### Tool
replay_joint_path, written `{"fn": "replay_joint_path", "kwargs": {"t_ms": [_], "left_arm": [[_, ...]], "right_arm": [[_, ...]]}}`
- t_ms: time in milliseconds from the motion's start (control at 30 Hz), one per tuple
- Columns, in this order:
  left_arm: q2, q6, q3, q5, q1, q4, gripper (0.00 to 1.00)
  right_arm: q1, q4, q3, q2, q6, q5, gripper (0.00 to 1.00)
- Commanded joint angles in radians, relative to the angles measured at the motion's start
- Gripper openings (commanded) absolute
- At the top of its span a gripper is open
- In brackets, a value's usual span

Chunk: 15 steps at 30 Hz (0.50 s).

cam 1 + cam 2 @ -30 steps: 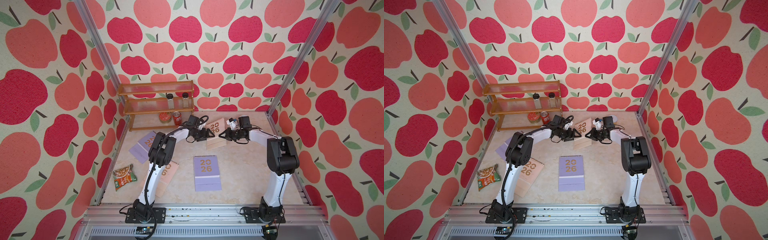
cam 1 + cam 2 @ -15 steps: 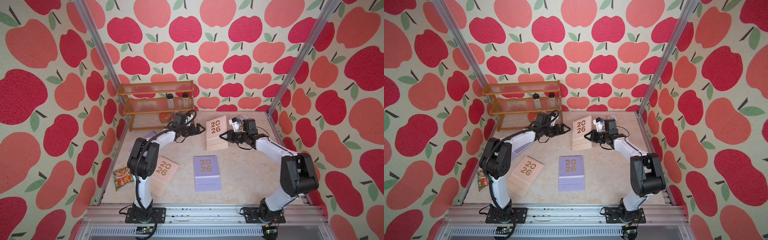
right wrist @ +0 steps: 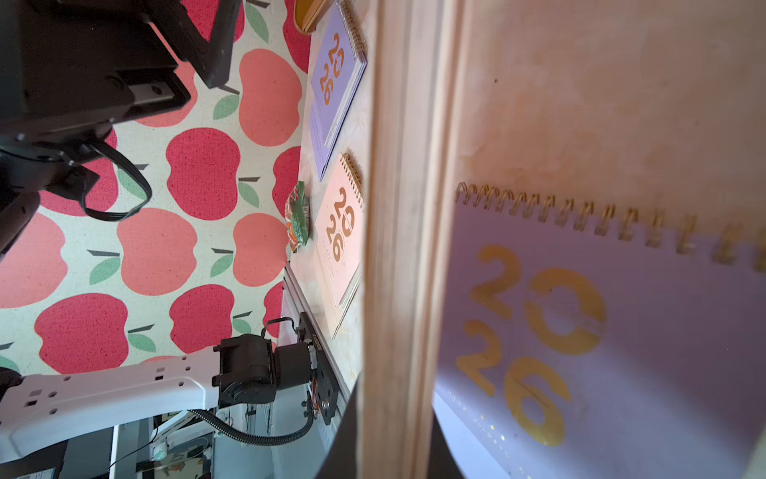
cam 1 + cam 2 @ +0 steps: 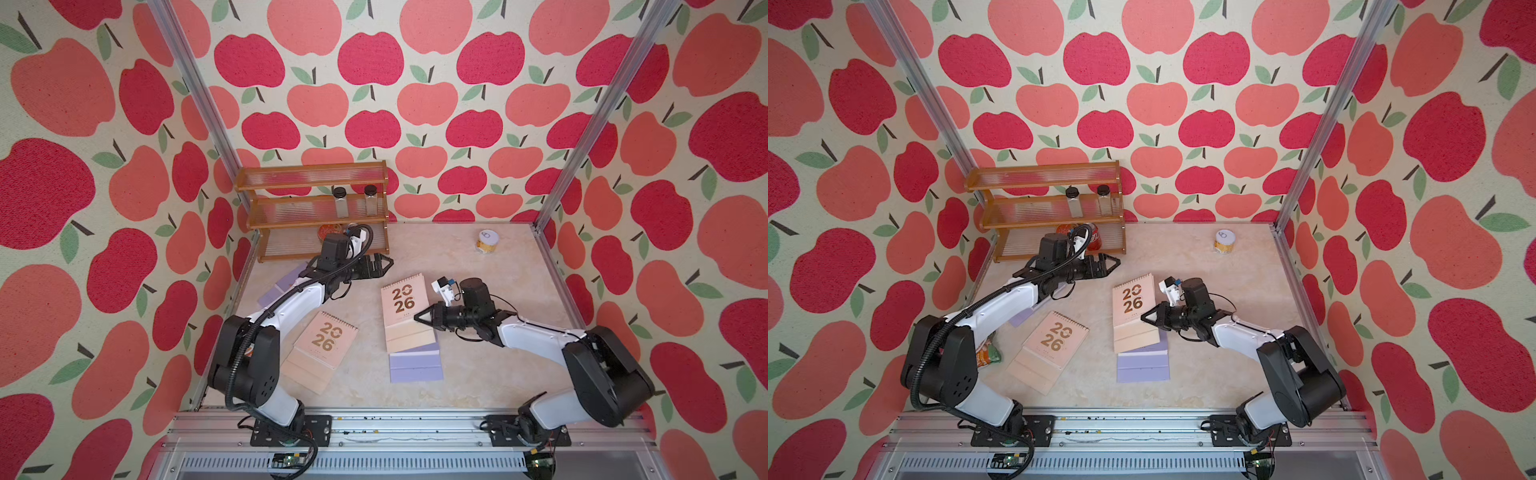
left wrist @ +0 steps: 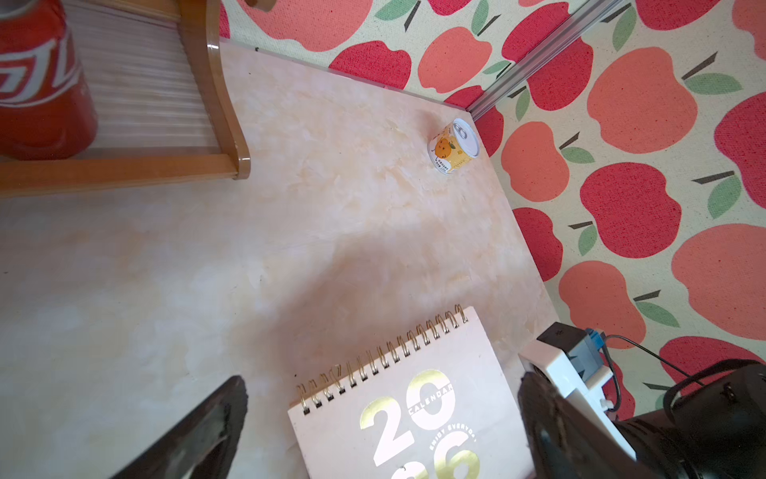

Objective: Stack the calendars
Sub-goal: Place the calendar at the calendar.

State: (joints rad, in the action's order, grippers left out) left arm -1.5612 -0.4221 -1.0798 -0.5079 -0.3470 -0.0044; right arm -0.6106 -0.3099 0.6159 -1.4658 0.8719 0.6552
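One rectangular peach calendar (image 4: pixel 400 305), gold spiral-bound, above flat lavender calendar (image 4: pixel 415 368).

Red and coral apples with green leaves pattern the cream walls (image 4: pixel 374 124) around a marbled beige surface (image 4: pixel 478 374). A peach-pink calendar (image 4: pixel 402 307) and a second peach-pink calendar (image 4: pixel 324 349) carry gold "2026" lettering, as do a lavender calendar (image 3: pixel 621 352) and another lavender calendar (image 3: pixel 335 83). The rack (image 5: pixel 124 172) is amber-brown, the can (image 5: pixel 37 83) red with white script, the tin (image 5: pixel 454 145) yellow and white, the snack packet (image 3: pixel 298 215) green and orange.
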Motion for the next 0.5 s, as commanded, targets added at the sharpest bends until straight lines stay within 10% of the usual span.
{"fn": "replay_joint_path", "kwargs": {"t_ms": [0,467], "left_arm": [[0.054,0.034,0.032,0.019,0.003,-0.016,1.00],[0.096,0.042,0.061,-0.006,0.006,-0.016,1.00]], "right_arm": [[-0.040,-0.152,-0.052,0.049,0.080,-0.040,0.00],[-0.096,-0.007,-0.222,0.325,0.072,-0.147,0.00]]}}
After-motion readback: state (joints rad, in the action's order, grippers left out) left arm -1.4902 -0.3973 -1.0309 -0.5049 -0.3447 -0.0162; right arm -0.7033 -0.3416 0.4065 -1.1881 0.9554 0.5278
